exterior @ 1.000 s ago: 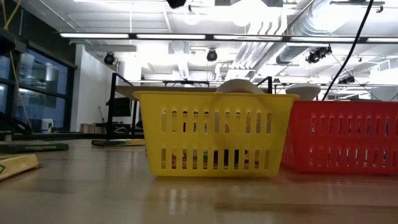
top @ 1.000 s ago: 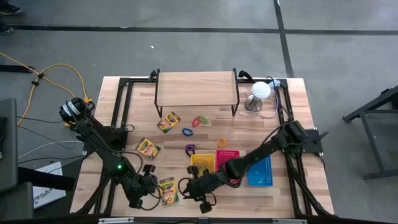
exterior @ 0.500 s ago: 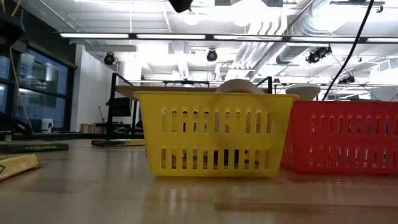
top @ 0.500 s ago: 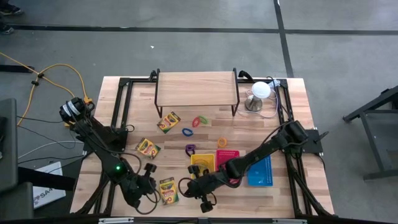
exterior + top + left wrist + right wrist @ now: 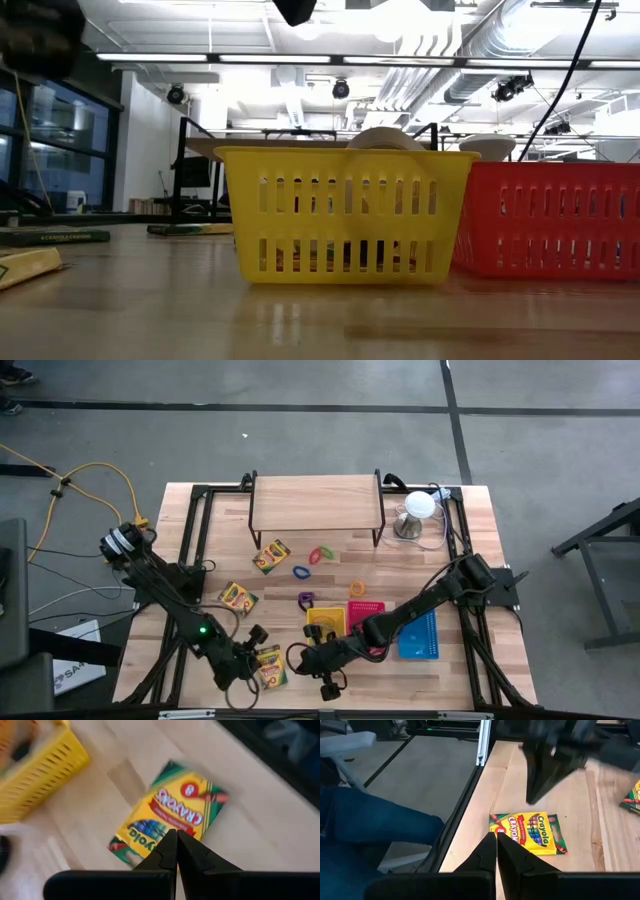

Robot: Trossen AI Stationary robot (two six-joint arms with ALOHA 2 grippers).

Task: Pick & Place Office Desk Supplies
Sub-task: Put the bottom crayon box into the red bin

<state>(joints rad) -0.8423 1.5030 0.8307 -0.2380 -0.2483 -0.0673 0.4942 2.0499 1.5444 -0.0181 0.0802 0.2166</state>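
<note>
A yellow-and-green crayon box (image 5: 268,665) lies flat near the table's front edge; it also shows in the left wrist view (image 5: 170,815) and in the right wrist view (image 5: 532,832). My left gripper (image 5: 252,648) is shut and hovers just left of and above the crayon box, its fingers (image 5: 540,775) pointing down, clear of the wood. My right gripper (image 5: 298,660) is shut with nothing between its fingers, just right of the box. Its tips (image 5: 496,840) are well above the box and do not touch it. Two more crayon boxes (image 5: 271,555) (image 5: 238,597) lie flat farther back.
Yellow (image 5: 325,620), red (image 5: 365,612) and blue (image 5: 418,635) baskets stand in a row under the right arm. Coloured loops (image 5: 320,554) and a purple clip (image 5: 306,599) lie mid-table. A wooden riser (image 5: 316,505) and a white dome (image 5: 418,508) stand at the back.
My left gripper has gone a little toward the table's right edge, closer to the crayon box near the front edge, and has rolled about its own axis. It has stayed shut. The box has not moved.
</note>
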